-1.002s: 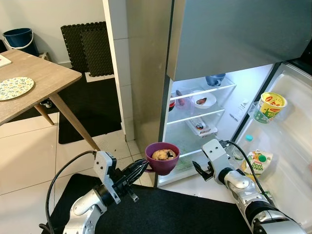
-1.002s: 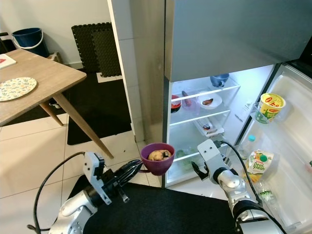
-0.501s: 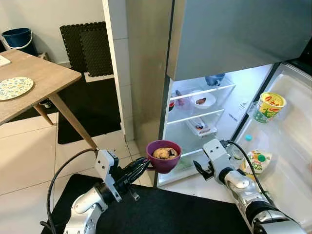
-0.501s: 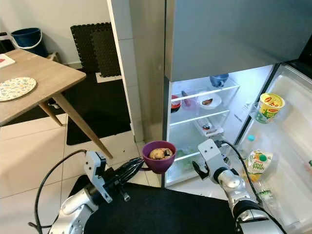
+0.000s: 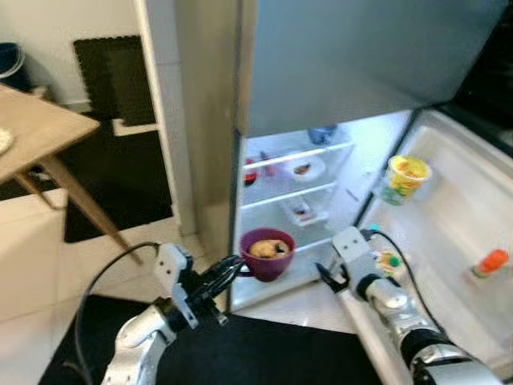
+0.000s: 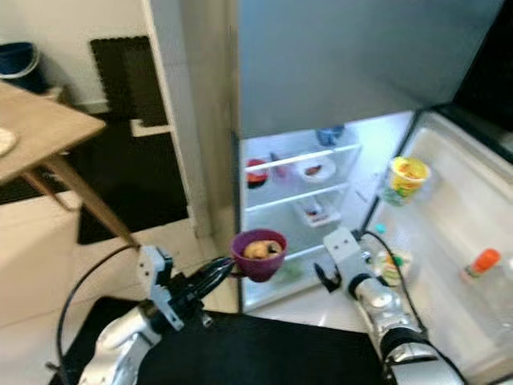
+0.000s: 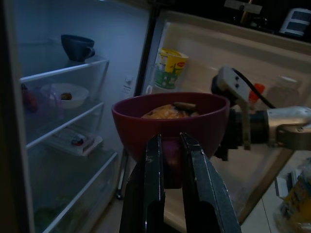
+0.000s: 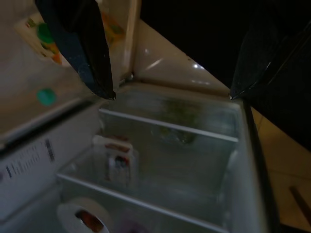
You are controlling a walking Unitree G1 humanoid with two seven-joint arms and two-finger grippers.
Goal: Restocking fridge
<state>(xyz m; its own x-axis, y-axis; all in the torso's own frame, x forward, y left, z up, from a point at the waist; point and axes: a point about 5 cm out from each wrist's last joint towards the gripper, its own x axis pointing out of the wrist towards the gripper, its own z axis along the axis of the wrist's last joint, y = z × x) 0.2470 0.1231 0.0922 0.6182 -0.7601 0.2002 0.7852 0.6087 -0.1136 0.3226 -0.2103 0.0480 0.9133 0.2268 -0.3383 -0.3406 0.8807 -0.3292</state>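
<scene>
The left gripper pinches the handle of a purple bowl of food just outside the open fridge; beyond the bowl, the right gripper hangs wide and empty. That narrow hold could let the bowl tip and spill against a shelf edge. The left wrist view reveals the handle grip, blurred in the head views.

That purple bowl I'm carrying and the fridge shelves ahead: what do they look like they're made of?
The purple bowl in the left gripper looks like matte plastic or glazed ceramic: opaque, even colour, dull sheen; I cannot tell which. The fridge shelves look like clear glass or plastic with pale edging, since items show through them.
</scene>
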